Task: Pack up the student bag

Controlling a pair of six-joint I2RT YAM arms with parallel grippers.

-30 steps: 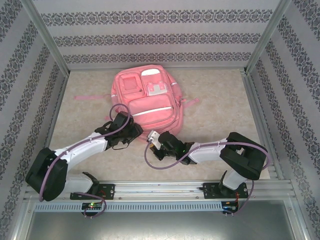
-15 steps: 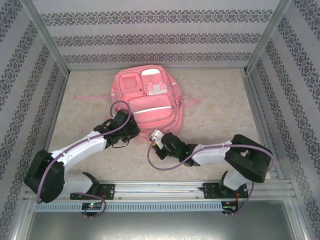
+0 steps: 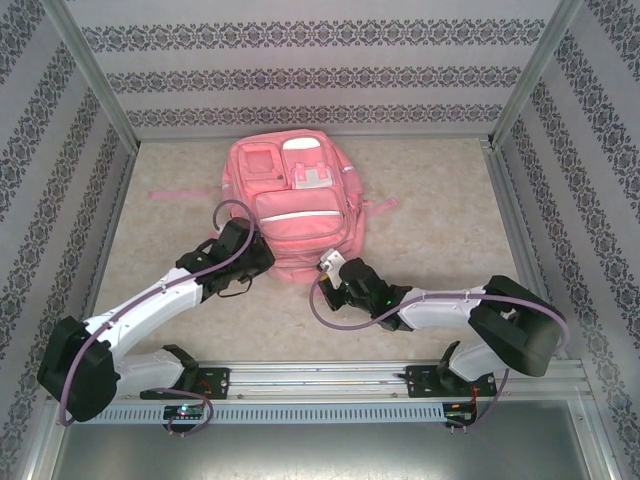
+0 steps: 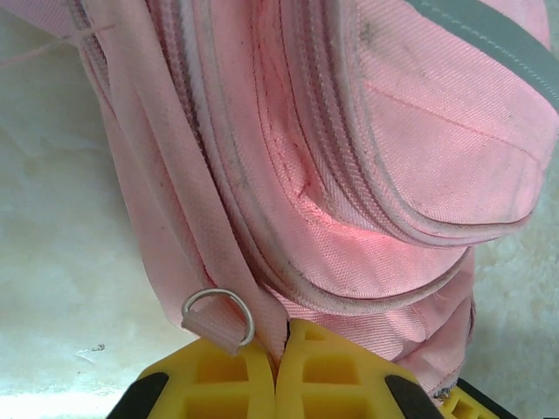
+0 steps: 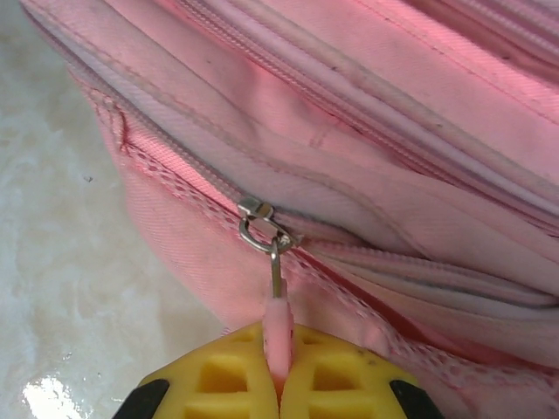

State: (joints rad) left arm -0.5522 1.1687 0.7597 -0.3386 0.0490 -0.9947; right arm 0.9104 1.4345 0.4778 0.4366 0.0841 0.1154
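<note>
Since a second ago the right gripper [image 3: 333, 271] has slid right along the near end of the student bag [image 3: 295, 205], and the left gripper [image 3: 266, 258] has gone from part open to clamped. The left arm's elbow has dropped toward the near-left corner, and the bag has barely shifted.

The bag lies flat on the worktop [image 3: 450, 200], front face up, about mid-width and closer to the far edge. Its long axis runs near to far. The end with two small pockets points at the far edge and the big pocket end points at the arms. Pink straps trail out to left and right.

In the left wrist view the left gripper [image 4: 278, 360] is clenched on a fold of pink fabric at the bag's [image 4: 367, 175] near-left edge. A metal D-ring [image 4: 218, 312] on a tab sits right above the left finger.

In the right wrist view the right gripper [image 5: 278, 371] is clenched on the pink zipper pull tab [image 5: 278, 330]. The tab hangs from a metal slider [image 5: 258, 218] on the bag's [image 5: 393, 113] zip line at the near-right corner.
</note>
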